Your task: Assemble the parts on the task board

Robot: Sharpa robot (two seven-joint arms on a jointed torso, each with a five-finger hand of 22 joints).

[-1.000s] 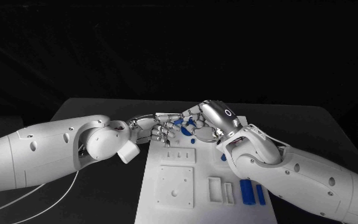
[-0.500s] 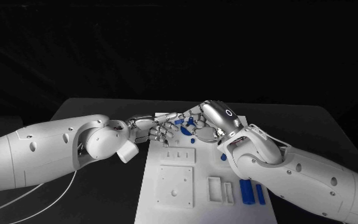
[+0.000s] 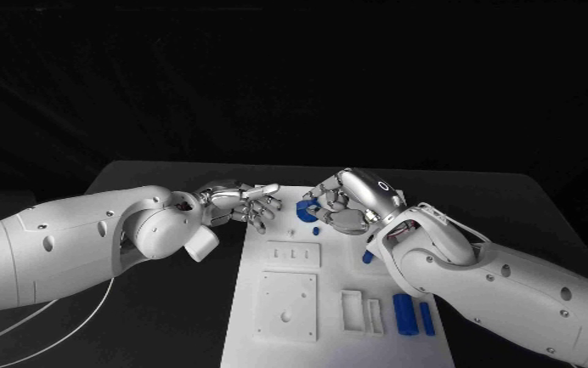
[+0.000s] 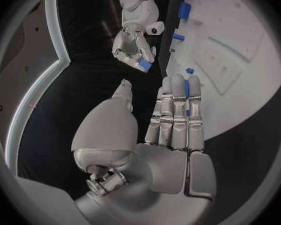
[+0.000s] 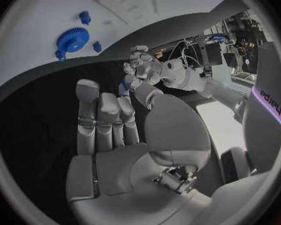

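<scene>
The white task board [image 3: 282,300] lies in the middle of the table, also in the left wrist view [image 4: 240,45] and the right wrist view [image 5: 40,15]. My right hand [image 3: 352,200] hovers over the board's far end and pinches a small blue part [image 3: 307,211] at its fingertips. The left wrist view shows that hand [image 4: 133,41] with the blue part [image 4: 145,65] in it. My left hand [image 3: 240,199] hangs at the board's far left corner, a short gap away, fingers spread and holding nothing. A blue gear [image 5: 72,37] and two small blue pegs [image 5: 84,17] stand on the board.
Two blue bars [image 3: 404,313] lie side by side at the board's near right, beside two slotted white blocks [image 3: 362,310]. A small blue peg [image 3: 316,231] and another [image 3: 368,257] stand near the right arm. A white cable [image 3: 49,321] runs at the table's left.
The two hands were together over the board's far end. My left hand has drawn back to the left and spread its fingers; the blue part stays with my right hand.
</scene>
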